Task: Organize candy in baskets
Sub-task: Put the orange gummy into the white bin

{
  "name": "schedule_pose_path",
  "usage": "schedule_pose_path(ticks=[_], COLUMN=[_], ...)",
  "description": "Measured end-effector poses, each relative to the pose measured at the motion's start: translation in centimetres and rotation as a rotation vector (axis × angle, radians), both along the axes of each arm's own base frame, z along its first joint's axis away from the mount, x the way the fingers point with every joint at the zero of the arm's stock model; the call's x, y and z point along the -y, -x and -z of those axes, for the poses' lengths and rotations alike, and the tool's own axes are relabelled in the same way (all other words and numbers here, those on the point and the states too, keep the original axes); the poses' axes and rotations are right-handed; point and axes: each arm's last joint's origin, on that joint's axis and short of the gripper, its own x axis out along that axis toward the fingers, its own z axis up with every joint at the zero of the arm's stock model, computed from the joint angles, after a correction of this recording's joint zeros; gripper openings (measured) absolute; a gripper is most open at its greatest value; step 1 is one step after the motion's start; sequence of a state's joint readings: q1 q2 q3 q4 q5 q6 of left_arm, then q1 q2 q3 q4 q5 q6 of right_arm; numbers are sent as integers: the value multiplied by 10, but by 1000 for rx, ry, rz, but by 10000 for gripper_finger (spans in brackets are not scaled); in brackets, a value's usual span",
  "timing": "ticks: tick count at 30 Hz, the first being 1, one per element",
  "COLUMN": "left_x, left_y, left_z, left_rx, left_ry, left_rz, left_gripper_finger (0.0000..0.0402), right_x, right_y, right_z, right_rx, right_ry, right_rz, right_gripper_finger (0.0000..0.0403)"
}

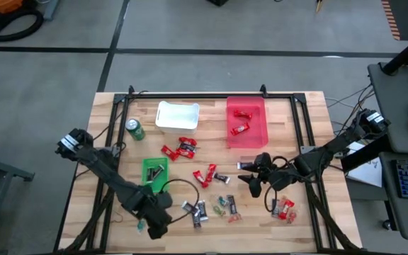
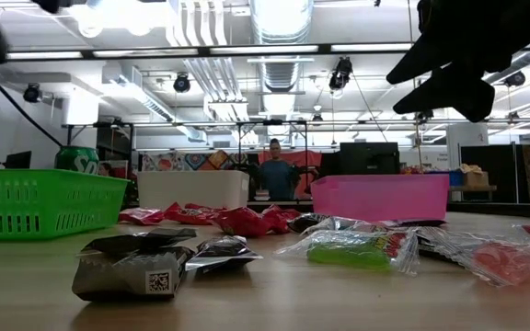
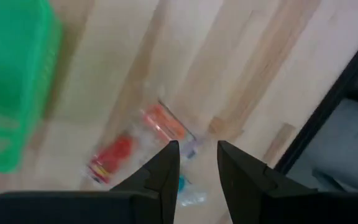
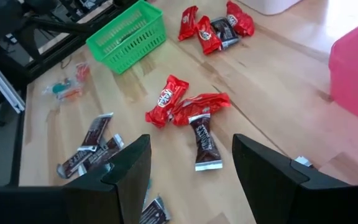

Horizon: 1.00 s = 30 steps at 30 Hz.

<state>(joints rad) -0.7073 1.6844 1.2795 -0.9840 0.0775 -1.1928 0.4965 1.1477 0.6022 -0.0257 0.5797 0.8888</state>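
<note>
Directly beneath left gripper (image 3: 196, 163), jaws parted a little and holding nothing: clear-wrapped orange and red sweets (image 3: 143, 138) at the counter's (image 1: 310, 117) near-left corner, just beside green basket (image 1: 154, 172). Farther off, right gripper (image 4: 190, 163), jaws spread wide, above red bars (image 4: 182, 106), long axes splayed. Left arm nearer these sweets.

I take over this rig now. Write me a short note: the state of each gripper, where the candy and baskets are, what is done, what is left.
Left gripper: open, near corner, above clear-wrapped pieces.
Right gripper: open, empty, mid-table near the red basket.
Done: two red bars in red basket; two dark pieces in green basket.
White basket looks empty.
Left: loose candy across the table.
</note>
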Motion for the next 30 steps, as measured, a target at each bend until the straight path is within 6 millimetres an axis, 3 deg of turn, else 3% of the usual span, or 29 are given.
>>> schedule_pose_path(ticks=[9, 14, 22, 30], left_x=[21, 19, 31, 37], left_y=[22, 13, -1, -7], left_z=[22, 39, 71, 83], left_rx=[80, 69, -31, -60], left_ry=[-59, -134, -193, -227], left_rz=[12, -68, -96, -93], left_gripper_finger=[128, 149, 151, 148], right_x=[0, 1, -2, -4], right_y=[0, -1, -8, -11], right_z=[0, -1, -17, -27], right_rx=[-10, -13, 13, 33], right_ry=[46, 75, 142, 179], right_rz=[-30, -45, -97, -127], right_gripper_finger=[215, 215, 215, 215])
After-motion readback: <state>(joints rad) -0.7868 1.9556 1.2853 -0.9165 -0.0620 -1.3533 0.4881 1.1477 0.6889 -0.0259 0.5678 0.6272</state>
